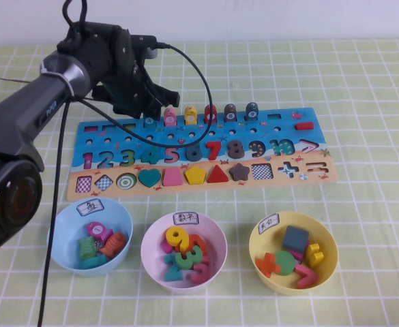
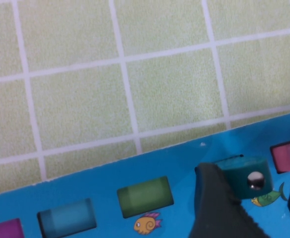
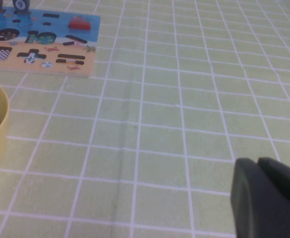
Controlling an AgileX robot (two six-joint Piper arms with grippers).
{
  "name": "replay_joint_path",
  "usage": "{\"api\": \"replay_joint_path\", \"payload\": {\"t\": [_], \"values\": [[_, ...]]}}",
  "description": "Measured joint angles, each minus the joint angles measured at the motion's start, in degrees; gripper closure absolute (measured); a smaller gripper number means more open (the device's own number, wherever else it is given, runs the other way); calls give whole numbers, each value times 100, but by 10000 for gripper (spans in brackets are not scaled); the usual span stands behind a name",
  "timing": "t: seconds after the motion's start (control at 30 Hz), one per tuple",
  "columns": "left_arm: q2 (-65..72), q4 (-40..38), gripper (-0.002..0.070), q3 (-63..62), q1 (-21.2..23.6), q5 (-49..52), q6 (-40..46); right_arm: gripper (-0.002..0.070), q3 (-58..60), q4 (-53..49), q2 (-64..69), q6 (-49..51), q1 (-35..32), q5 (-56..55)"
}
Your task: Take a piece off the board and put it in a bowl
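While the left hand (image 1: 148,112) hangs low over the far left part of the board (image 1: 267,174), its fingers (image 2: 219,208) sit on either side of the teal piece (image 2: 246,176), which stands on the board; whether they grip it I cannot tell. Nearer, left, sits the blue bowl (image 1: 66,218). The right hand (image 3: 268,198) hovers over bare desk (image 3: 184,99), fingers together.

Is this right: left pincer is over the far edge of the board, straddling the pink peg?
Not quite. The left pincer is over the far edge of the board, but it straddles the teal-green piece, not the pink peg beside it. The left wrist view shows this. The right pincer is parked off the board.
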Motion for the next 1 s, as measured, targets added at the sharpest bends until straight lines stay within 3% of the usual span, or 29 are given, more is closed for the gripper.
{"api": "replay_joint_path", "payload": {"t": [0.63,1.0], "values": [[0,0,403,0,0,-2,0,694,0,0,0,0,0,0],[30,0,505,0,0,-11,0,694,0,0,0,0,0,0]]}}
